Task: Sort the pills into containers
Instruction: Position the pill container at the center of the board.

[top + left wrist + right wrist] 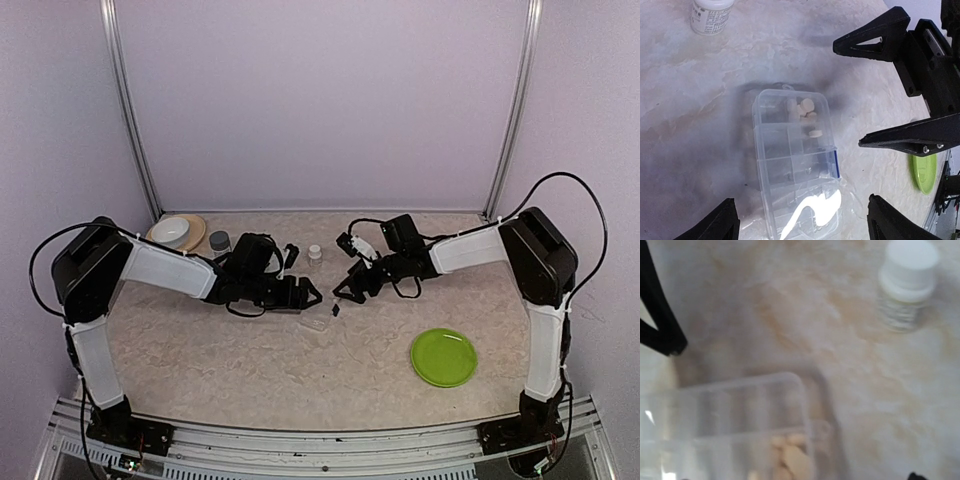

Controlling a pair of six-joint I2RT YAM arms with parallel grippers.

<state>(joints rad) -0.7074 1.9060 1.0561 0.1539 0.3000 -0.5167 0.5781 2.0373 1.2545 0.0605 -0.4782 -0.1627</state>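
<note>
The clear compartment box (790,150) lies on the table between my two grippers, and it also shows in the top view (317,323). Several whitish round pills (805,112) sit in one far corner compartment; the next one holds a pill too, and the other compartments look empty. The box has a dark blue mark (836,162) on its right side. My left gripper (800,227) is open, just above the box's near end. My right gripper (847,94) is open, beside the box's far right corner, with nothing seen in it. The blurred right wrist view shows the box (740,410) and the pills (787,455).
A small white bottle (315,253) stands behind the box. A grey-capped bottle (219,241) and a bowl on a plate (175,231) are at the back left. A green plate (443,357) lies at the front right.
</note>
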